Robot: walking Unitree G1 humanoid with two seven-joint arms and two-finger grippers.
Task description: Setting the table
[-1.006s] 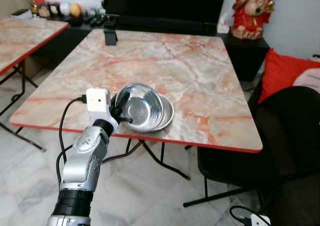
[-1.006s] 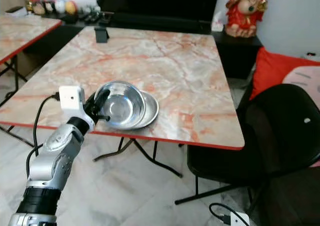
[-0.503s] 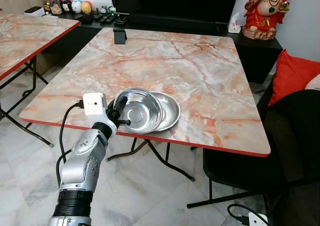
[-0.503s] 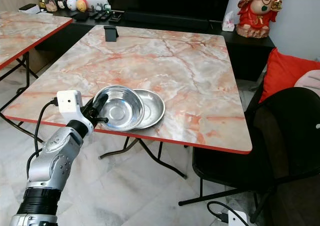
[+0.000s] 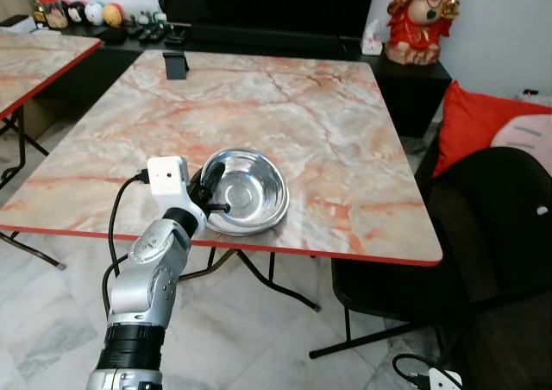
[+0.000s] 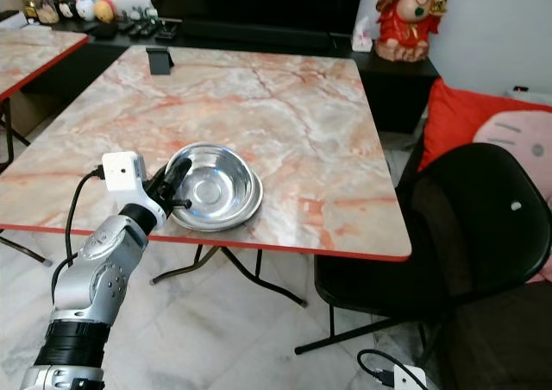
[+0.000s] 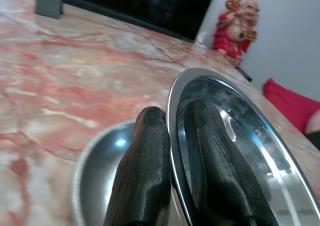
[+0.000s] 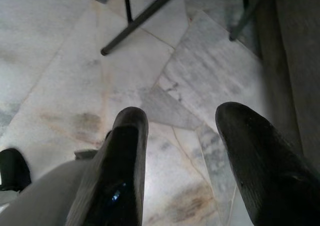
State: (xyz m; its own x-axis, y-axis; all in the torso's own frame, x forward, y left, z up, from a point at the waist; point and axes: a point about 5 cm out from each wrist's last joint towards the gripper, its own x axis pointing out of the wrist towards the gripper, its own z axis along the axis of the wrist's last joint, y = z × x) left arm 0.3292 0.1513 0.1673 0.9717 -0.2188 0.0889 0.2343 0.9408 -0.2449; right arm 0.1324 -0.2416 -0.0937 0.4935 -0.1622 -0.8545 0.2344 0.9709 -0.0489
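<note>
In the air above second shiny steel bowl: round shiny steel bowl, rim pinched by left gripper; right gripper spread.

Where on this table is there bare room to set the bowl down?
Bare marble runs from the steel bowl back to the black stand and across to the chair-side edge. It is crowded only at the near edge, where the left gripper pinches the bowl's rim.
</note>
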